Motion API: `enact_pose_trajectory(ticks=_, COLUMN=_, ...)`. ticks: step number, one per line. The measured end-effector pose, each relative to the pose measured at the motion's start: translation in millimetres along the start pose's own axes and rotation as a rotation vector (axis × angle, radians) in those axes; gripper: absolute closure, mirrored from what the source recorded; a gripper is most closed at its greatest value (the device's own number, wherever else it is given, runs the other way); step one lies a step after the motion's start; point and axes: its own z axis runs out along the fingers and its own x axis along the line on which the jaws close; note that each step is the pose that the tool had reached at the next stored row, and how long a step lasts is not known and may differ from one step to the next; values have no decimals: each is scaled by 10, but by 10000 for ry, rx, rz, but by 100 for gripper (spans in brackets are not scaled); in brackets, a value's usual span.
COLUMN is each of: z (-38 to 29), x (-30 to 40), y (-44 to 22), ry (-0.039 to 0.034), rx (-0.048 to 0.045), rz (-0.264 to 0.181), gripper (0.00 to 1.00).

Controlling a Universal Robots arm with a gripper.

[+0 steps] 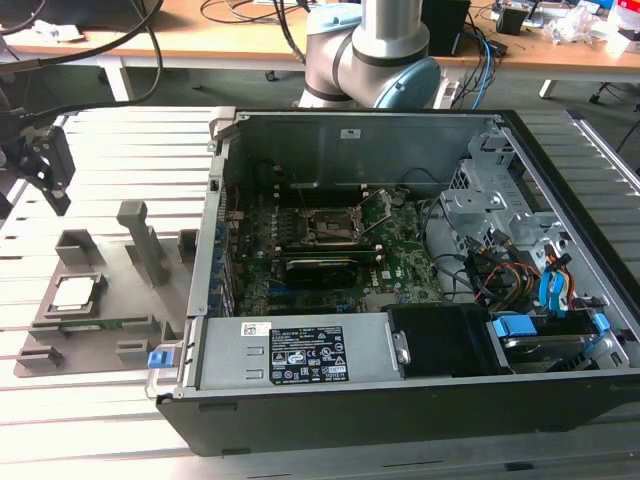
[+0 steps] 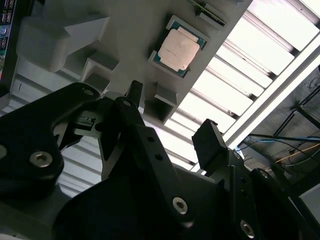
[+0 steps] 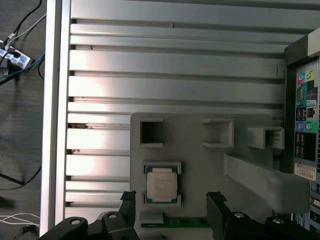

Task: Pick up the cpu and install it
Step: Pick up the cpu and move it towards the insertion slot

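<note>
At the exterior view's left, my gripper [image 3: 172, 197] hangs over the grey holder [image 1: 118, 302], fingers spread wide and empty. The cpu [image 1: 76, 292] lies flat in its pocket below them, untouched. I judge it light, stiff and fragile underneath, so I'd pinch its opposite edges. Rightward, the socket [image 1: 325, 228] sits inside the case [image 1: 300, 400].

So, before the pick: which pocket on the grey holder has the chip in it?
The pocket holding the cpu, closest to the open gripper; the square pockets beyond it look empty.
</note>
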Motion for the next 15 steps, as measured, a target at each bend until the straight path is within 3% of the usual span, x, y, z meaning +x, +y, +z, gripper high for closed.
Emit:
enact_pose_trajectory(ticks=9, z=71, x=2, y=-1, ry=0, rx=0, rz=0, gripper=32)
enact_pose_trajectory(ticks=15, z=154, x=4, y=-1, ry=0, rx=0, rz=0, gripper=32)
